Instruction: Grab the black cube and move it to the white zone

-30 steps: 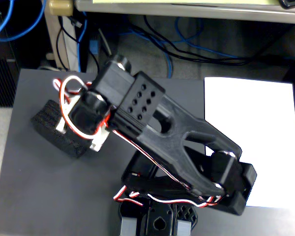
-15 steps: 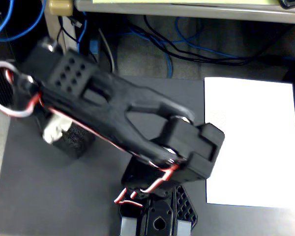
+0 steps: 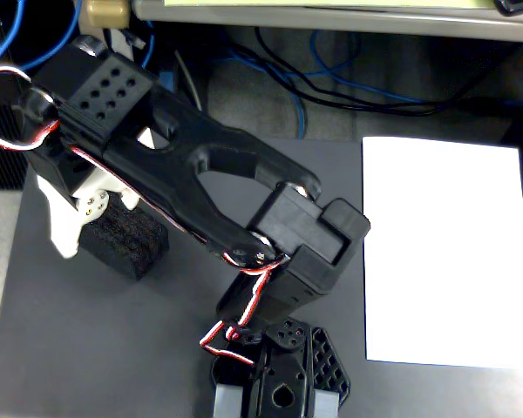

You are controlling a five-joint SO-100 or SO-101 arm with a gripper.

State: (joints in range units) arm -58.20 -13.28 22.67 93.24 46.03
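Observation:
The black cube (image 3: pixel 131 242), a rough black foam block, lies on the dark grey mat (image 3: pixel 96 348) at the left of the fixed view. My gripper (image 3: pixel 98 228) reaches over it from the upper left, with its white fingers (image 3: pixel 64 222) spread apart. One finger stands against the block's left end and the other sits at its top edge, so the block's upper left part lies between them and is partly hidden by the wrist. The block rests on the mat. The white zone (image 3: pixel 444 252), a large white sheet, lies at the right, well apart from the block.
The arm's base (image 3: pixel 279 379) stands at the bottom centre, and its black links (image 3: pixel 218 174) cross the mat diagonally. Blue and black cables (image 3: pixel 331 83) lie beyond the mat's far edge. A light desk edge (image 3: pixel 331 17) runs along the top.

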